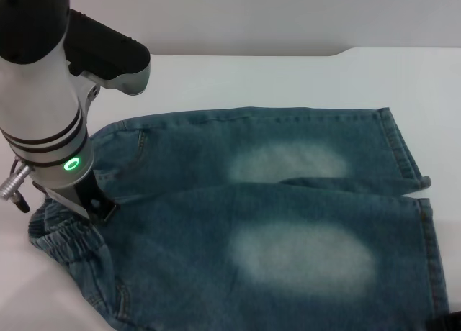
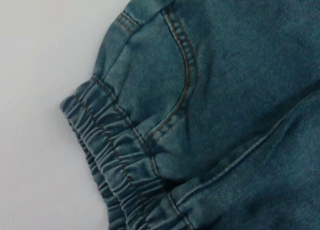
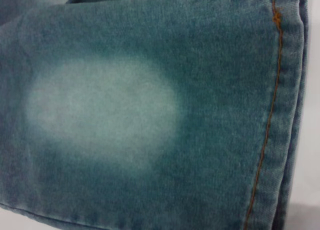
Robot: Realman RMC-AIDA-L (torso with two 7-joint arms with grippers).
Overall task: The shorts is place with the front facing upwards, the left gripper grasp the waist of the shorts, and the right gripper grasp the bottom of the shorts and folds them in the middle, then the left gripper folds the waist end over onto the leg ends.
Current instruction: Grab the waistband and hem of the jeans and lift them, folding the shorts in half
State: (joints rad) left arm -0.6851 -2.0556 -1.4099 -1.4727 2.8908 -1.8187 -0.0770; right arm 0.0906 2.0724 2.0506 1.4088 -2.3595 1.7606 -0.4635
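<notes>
The blue denim shorts (image 1: 274, 223) lie flat on the white table with the front up and a pale faded patch on each leg. The ruched elastic waist (image 1: 65, 234) is at the left, and the leg ends (image 1: 432, 259) with their stitched hems are at the right. My left gripper (image 1: 99, 205) hangs on the silver arm with the green ring light, down at the waist's upper part. The left wrist view shows the waistband (image 2: 115, 160) and a front pocket seam (image 2: 185, 80) close below. A black bit of my right gripper (image 1: 448, 322) shows beside the near leg's hem (image 3: 282, 115).
The white table (image 1: 252, 79) stretches behind and to the left of the shorts. Its far edge meets a pale wall at the back. The near leg's faded patch (image 3: 100, 110) fills much of the right wrist view.
</notes>
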